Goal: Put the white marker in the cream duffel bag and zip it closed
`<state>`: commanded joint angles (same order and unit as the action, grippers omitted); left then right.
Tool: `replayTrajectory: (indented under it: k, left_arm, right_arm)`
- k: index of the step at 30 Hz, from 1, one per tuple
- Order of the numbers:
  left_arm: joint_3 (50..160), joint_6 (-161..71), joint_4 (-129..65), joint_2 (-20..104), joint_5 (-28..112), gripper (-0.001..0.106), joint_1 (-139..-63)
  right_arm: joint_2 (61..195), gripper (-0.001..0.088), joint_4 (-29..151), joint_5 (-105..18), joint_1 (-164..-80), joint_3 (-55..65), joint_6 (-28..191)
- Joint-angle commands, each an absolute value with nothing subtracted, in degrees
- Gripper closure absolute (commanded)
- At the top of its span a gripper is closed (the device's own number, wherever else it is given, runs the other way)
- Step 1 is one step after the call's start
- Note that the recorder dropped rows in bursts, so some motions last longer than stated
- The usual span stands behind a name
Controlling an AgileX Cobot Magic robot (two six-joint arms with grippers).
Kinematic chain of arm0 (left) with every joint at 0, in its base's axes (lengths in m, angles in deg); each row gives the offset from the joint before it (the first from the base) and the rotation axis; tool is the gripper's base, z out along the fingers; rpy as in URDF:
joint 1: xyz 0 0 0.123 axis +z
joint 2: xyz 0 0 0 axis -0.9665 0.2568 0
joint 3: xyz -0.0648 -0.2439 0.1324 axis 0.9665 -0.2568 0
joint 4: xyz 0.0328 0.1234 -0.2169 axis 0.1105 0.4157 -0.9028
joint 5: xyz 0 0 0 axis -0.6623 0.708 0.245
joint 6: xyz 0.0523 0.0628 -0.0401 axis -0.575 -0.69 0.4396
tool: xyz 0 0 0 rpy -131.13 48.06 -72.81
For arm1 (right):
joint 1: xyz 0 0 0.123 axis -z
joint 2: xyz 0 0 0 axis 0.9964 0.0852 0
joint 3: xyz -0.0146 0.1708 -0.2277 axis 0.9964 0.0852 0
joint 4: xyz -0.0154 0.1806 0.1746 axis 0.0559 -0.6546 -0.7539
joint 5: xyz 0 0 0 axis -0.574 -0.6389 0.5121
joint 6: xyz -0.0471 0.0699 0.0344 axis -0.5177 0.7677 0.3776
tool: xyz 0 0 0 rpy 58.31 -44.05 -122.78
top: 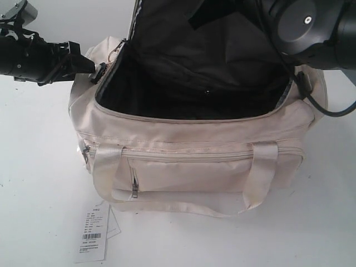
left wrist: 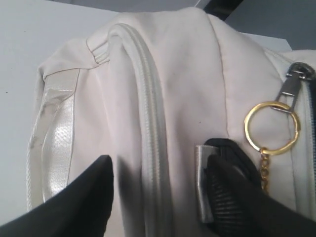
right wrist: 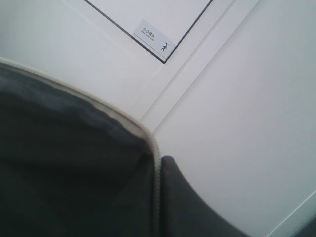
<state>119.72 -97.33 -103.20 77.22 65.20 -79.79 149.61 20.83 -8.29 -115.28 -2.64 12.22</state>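
**A:** Where does the cream duffel bag sit?

**B:** Mid-surface, toward the far edge, its long front facing the exterior camera. Its top flap stands upright, so the mouth gapes and the dark lining shows.

**A:** And the white marker?

**B:** I cannot tell. No view shows it, and the inside of the bag is too dark to read.

**A:** The left gripper?

**B:** It is at the bag's end nearest the surface's left edge. Its jaws stand open, straddling the raised zipper seam. One finger touches a small black tab beside a cream loop. The other lies against the fabric next to the shiny strap.

**A:** The right gripper?

**B:** It is up at the flap, above the bag's right end. It is closed, and the flap's cream piped edge runs straight in against its finger, so it looks pinched on that edge.

**A:** What else is around?

**B:** A gold ring with a short chain hangs from the metal zipper pull, just beside the left gripper. A paper barcode tag lies near the surface's near edge, just below the bag's front left corner. The front handle droops across the front pocket zipper. A black cable loops by the bag's right end.

**A:** What crowds the mouth?

**B:** The right arm's big black joint hangs over its far right part, and the left gripper sits at its left end.
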Motion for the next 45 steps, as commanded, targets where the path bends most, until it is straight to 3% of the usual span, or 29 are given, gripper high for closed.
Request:
replayTrajectory:
  k: [16, 18, 24, 25, 39, 45]
  left_arm:
    - [119.7, -102.8, -110.1, 79.7, 68.2, 0.047, -79.8]
    - [119.7, -102.8, -110.1, 79.7, 68.2, 0.054, -79.8]
    - [119.7, -105.4, -110.6, 79.7, 68.2, 0.103, -79.8]
    - [119.7, -105.9, -110.8, 79.7, 68.2, 0.105, -79.8]
    - [119.7, -107.7, -113.4, 79.7, 69.1, 0.105, -79.8]
    - [119.7, -107.7, -113.6, 79.7, 69.1, 0.105, -79.8]
  right_arm:
    - [149.6, 0.0868, 20.8, -8.3, -115.3, -2.6, 12.2]
    - [149.6, 0.0868, 20.8, -8.3, -115.3, -2.6, 12.2]
    - [149.6, 0.0868, 20.8, -8.3, -115.3, -2.6, 12.2]
    - [149.6, 0.0868, 20.8, -8.3, -115.3, -2.6, 12.2]
    - [149.6, 0.0868, 20.8, -9.0, -115.3, -2.6, 20.4]
    - [147.6, 0.0868, 21.2, -20.6, -115.4, -2.6, 31.8]
